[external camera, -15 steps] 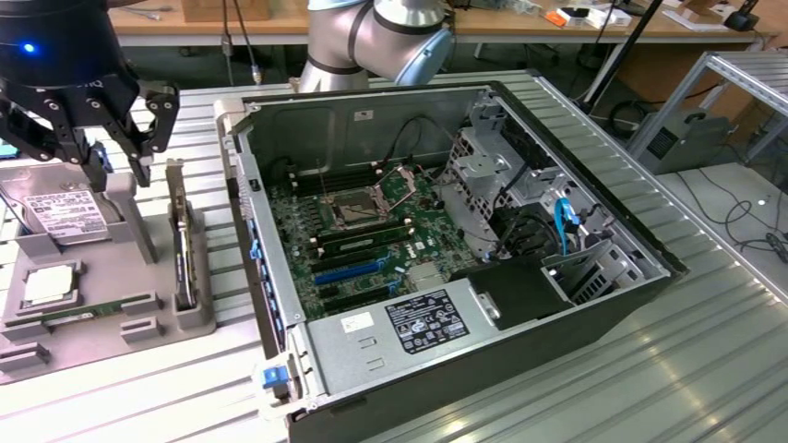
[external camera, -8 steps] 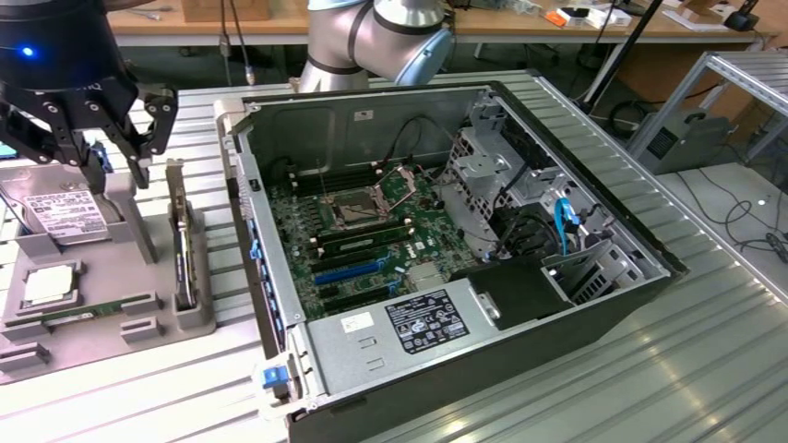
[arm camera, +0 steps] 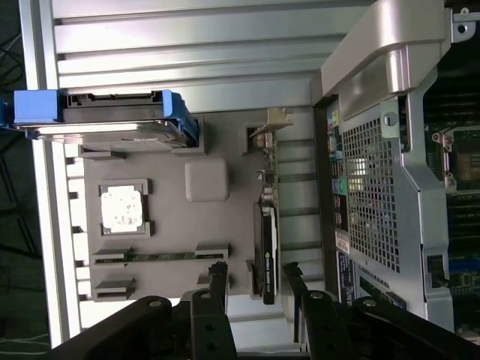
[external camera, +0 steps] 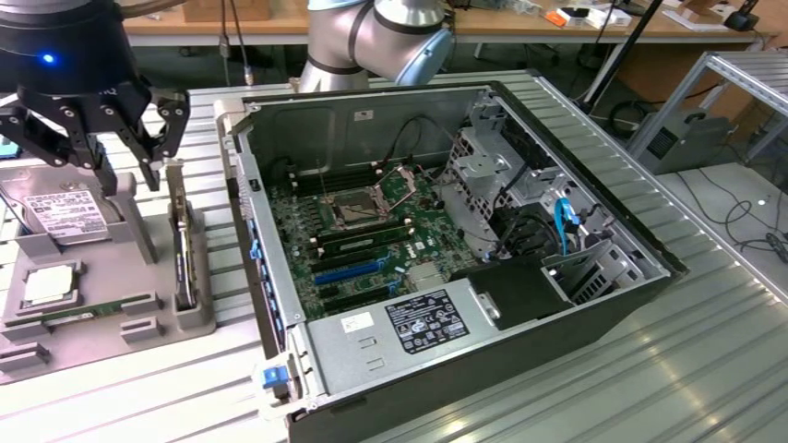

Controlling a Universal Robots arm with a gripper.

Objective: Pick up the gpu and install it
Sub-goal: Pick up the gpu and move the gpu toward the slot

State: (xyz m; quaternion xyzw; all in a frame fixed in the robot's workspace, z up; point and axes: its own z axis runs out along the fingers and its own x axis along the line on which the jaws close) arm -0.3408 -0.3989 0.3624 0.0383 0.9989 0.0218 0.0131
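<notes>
The open computer case point(external camera: 579, 332) lies on its side on the ribbed metal table point(external camera: 689, 369). At the exterior view's left sits a grey parts holder point(external camera: 105, 323). Above it hangs the gripper point(external camera: 105, 152), jaws part open and grasping nothing. The gpu point(external camera: 183, 249) stands on edge in the holder's slot nearest the case. In the wrist view it lies below the gripper, in line with the gap between the fingertips point(arm camera: 219, 271), untouched.

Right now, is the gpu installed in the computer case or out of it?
Out: the gpu stands on edge in the grey fixture, beside the open case.
</notes>
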